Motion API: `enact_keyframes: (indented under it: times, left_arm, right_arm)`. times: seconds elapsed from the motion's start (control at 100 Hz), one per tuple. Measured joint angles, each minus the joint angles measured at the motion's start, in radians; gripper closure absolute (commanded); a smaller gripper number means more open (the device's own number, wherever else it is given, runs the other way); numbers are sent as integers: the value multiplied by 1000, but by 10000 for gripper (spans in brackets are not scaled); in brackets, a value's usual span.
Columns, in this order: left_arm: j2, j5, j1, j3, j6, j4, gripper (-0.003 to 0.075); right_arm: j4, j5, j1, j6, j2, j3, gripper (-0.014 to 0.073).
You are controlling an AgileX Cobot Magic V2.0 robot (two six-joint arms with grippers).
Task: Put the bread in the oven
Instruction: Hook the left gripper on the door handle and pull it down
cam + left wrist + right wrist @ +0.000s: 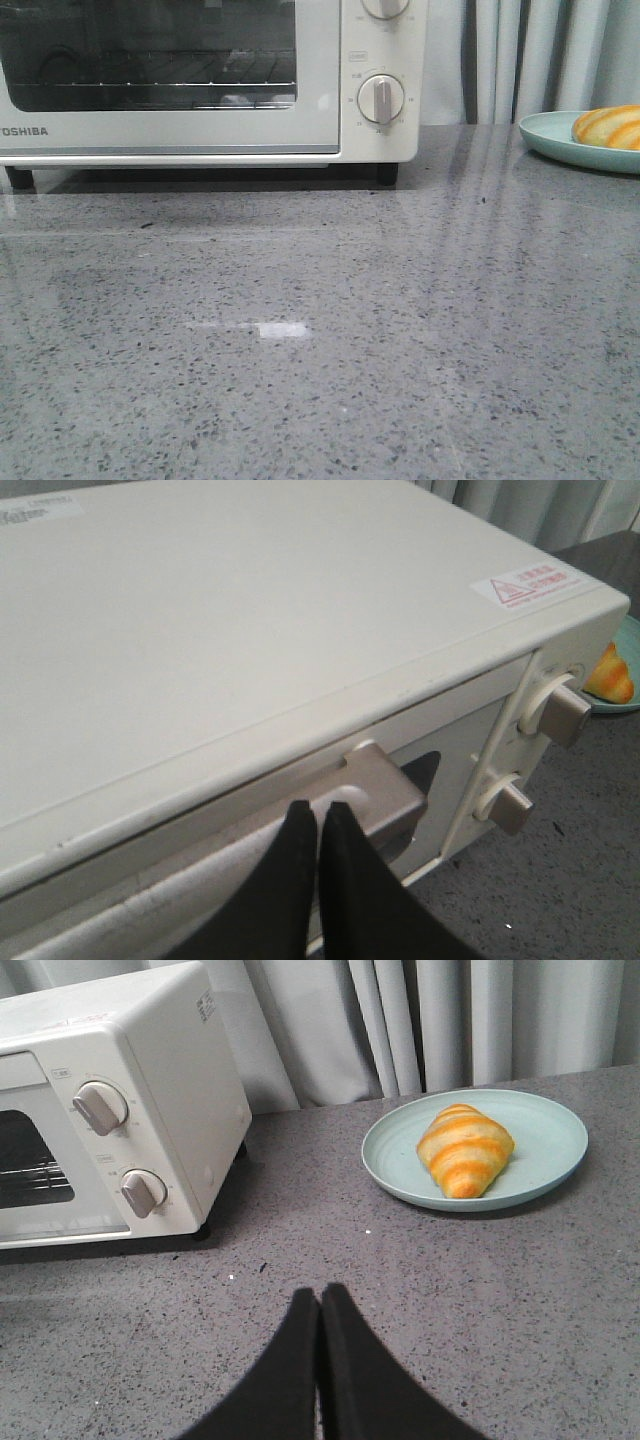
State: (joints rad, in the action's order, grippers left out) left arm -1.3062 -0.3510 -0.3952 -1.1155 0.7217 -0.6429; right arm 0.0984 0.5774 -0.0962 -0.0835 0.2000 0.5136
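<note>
The white oven [330, 80] stands at the back left of the grey counter with its glass door closed and the wire rack [200, 85] visible behind the glass. The bread [610, 127], golden-orange with cream stripes, lies on a pale green plate [550, 135] at the back right. Neither gripper shows in the front view. In the left wrist view, my left gripper [318, 808] is shut and empty, its tips just over the oven's metal door handle [385, 785]. In the right wrist view, my right gripper [320, 1292] is shut and empty above bare counter, short of the plate [545, 1135] and bread [463, 1148].
Two round dials [381, 98] sit on the oven's right panel. Grey curtains [530, 50] hang behind the counter. The grey speckled counter [320, 350] stretches in front of the oven and plate.
</note>
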Motion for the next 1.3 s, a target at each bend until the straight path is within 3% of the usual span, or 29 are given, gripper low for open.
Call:
enact_keyframes:
  times: [0.48, 0.87, 1.299]
  left_arm:
    - [-14, 62, 4, -4, 0, 51, 741]
    - [-15, -9, 78, -8, 2, 46, 742]
    - [97, -22, 77, 142, 2, 21, 742]
  right_arm:
    - [0, 2, 0, 0, 0, 0, 662]
    - [-1, 2, 0, 0, 0, 0, 662]
    - [-1, 2, 0, 2, 0, 0, 662]
